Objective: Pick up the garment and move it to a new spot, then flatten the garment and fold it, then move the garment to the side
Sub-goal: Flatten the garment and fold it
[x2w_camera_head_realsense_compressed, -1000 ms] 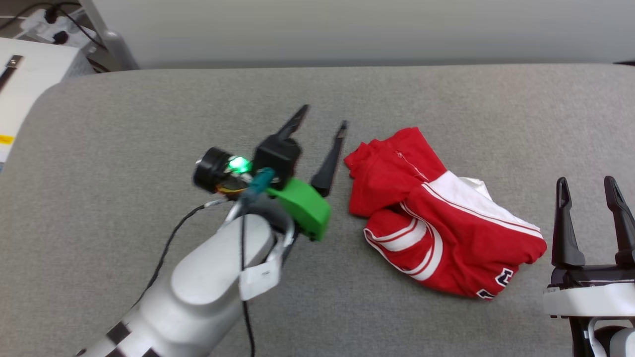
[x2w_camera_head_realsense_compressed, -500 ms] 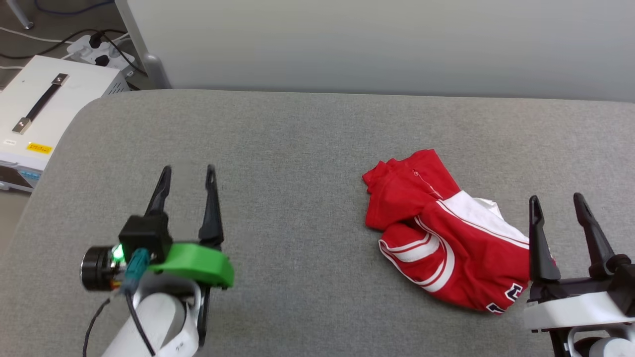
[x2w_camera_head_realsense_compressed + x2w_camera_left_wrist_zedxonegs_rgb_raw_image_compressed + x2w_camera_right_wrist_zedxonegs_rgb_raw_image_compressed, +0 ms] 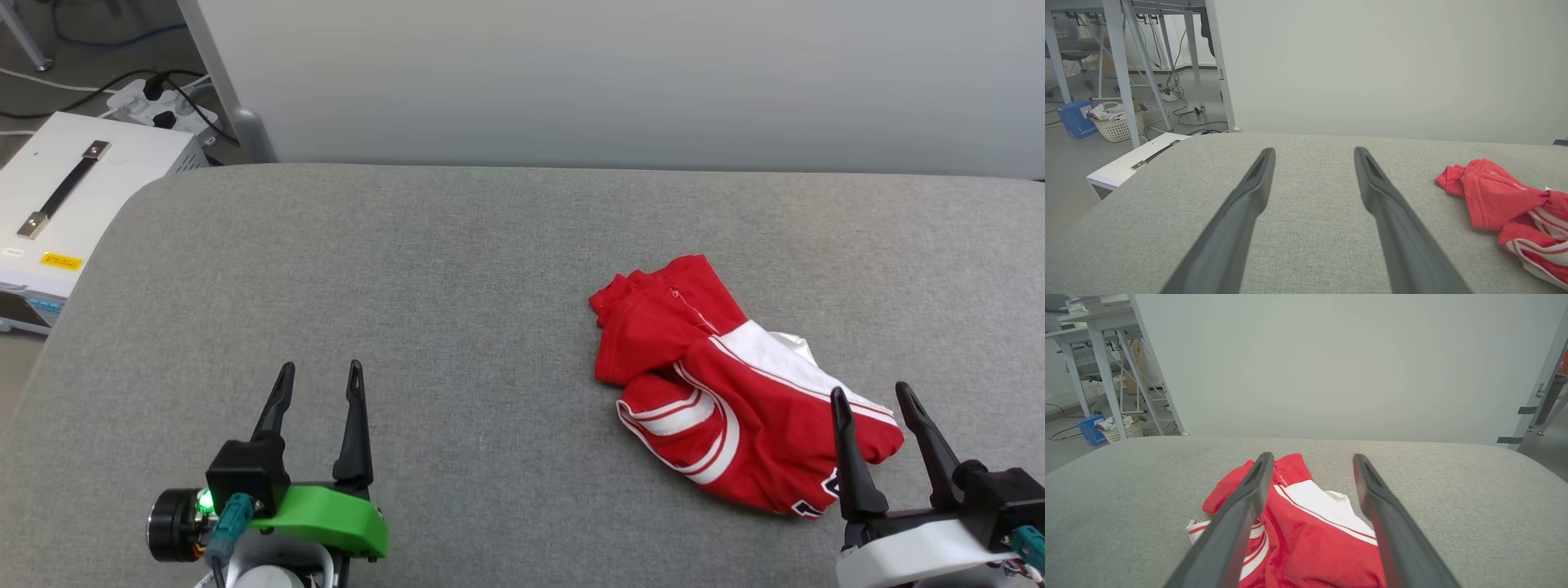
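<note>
Padded table (image 3: 490, 286): stretches wide across the front, with a wall panel (image 3: 620, 82) right behind its far edge.
Garment (image 3: 727, 408): there it lies on the table, right of the middle, toward the near side.
Left gripper (image 3: 320, 367): over the near left, well apart from the garment.
Right gripper (image 3: 869, 392): near right, at the garment's near right end.
Case (image 3: 73, 204): on the floor off the table's far left corner.
Power strip (image 3: 159, 102): on the floor behind the case.
Basket (image 3: 1118, 122): further left, among desk legs (image 3: 1122, 81), with a box (image 3: 1075, 120) just beside it.
</note>
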{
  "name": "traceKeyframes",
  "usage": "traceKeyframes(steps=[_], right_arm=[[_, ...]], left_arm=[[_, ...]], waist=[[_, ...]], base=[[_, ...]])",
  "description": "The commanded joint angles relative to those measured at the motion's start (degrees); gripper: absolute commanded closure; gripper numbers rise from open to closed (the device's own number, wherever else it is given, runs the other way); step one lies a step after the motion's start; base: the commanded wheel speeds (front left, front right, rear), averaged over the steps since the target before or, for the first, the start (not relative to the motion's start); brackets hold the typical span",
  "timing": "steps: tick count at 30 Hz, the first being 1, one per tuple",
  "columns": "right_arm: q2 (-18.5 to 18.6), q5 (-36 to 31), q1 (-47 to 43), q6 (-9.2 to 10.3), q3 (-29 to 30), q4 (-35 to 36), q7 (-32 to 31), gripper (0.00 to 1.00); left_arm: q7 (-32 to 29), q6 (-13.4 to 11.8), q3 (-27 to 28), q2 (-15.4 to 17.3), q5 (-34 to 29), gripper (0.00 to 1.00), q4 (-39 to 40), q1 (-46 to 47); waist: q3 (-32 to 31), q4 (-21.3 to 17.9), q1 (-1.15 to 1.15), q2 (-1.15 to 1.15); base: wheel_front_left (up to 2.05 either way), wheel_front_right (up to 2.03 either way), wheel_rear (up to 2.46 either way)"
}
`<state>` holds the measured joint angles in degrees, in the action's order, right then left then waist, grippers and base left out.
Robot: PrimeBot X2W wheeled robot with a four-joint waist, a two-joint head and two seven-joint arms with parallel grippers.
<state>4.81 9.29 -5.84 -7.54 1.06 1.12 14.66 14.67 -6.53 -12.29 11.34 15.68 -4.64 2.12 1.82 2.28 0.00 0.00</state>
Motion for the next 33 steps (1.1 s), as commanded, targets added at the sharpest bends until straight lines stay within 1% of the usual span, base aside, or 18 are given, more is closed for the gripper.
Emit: traceKeyframes(steps=[1,6,14,17,19,22,25,27,29,31,33], right_arm=[[0.3,0.4,-0.9,0.05,-0.1,-0.6,0.3,0.0],[0.3,0.8,-1.5,0.05,-0.3,-2.0,0.3,0.0],[0.7,1.0,-0.6,0.05,0.1,-2.0,0.3,0.0],[1.7,1.0,1.4,0.05,1.1,-0.6,0.3,0.0],[3.3,1.0,3.9,0.05,1.7,0.4,0.3,0.0],[7.1,1.7,9.5,0.05,2.5,1.7,0.3,0.0],[11.7,3.3,15.4,0.05,1.3,1.5,0.3,0.0],[16.1,5.4,19.6,0.05,-1.6,-0.6,0.3,0.0],[21.3,8.8,23.6,0.05,-6.4,-3.5,-0.9,0.0],[26.5,12.7,27.8,0.05,-11.9,-5.0,-5.2,0.0],[31.5,17.3,31.6,0.05,-17.5,-5.8,-11.2,0.0]], left_arm=[[0.3,0.9,0.7,-0.7,-1.0,0.0,-0.3,-1.2],[0.3,3.1,2.9,-2.7,-3.1,0.0,-1.3,-1.9],[0.3,5.5,5.5,-4.9,-5.7,0.0,-2.3,-2.0],[0.3,6.1,6.2,-5.5,-6.3,0.0,-2.3,-1.7],[0.3,6.4,6.7,-5.9,-6.7,0.0,-2.1,-1.3],[0.3,6.9,7.3,-6.5,-7.3,0.0,-1.8,-0.4],[0.3,7.2,7.6,-6.9,-7.8,0.0,-1.5,0.8],[0.3,7.5,7.8,-7.2,-8.1,0.0,-1.2,1.7],[0.3,7.7,7.9,-7.5,-8.4,0.0,-1.0,2.7],[0.3,7.7,8.0,-7.7,-8.6,0.0,-0.6,3.6],[0.3,7.8,8.2,-7.9,-8.7,0.0,-0.3,4.4]], waist=[[0.0,0.0,0.0,0.0],[-0.1,0.0,0.0,0.0],[0.1,0.3,0.0,0.0],[0.5,0.3,0.0,0.0],[1.0,0.4,0.0,0.0],[2.4,0.6,0.0,0.0],[4.0,0.9,0.0,0.0],[5.2,1.1,0.0,0.0],[6.5,1.4,0.0,0.0],[7.8,1.6,0.0,0.0],[9.1,1.9,0.0,0.0]], base=[[0.0,0.0,0.0],[0.0,0.0,0.0],[0.0,0.0,0.0],[0.0,0.0,0.0],[0.0,0.0,0.0],[0.0,0.0,0.0],[0.0,0.0,0.0],[0.0,0.0,0.0],[0.0,0.0,0.0],[0.0,0.0,0.0],[0.0,0.0,0.0]])
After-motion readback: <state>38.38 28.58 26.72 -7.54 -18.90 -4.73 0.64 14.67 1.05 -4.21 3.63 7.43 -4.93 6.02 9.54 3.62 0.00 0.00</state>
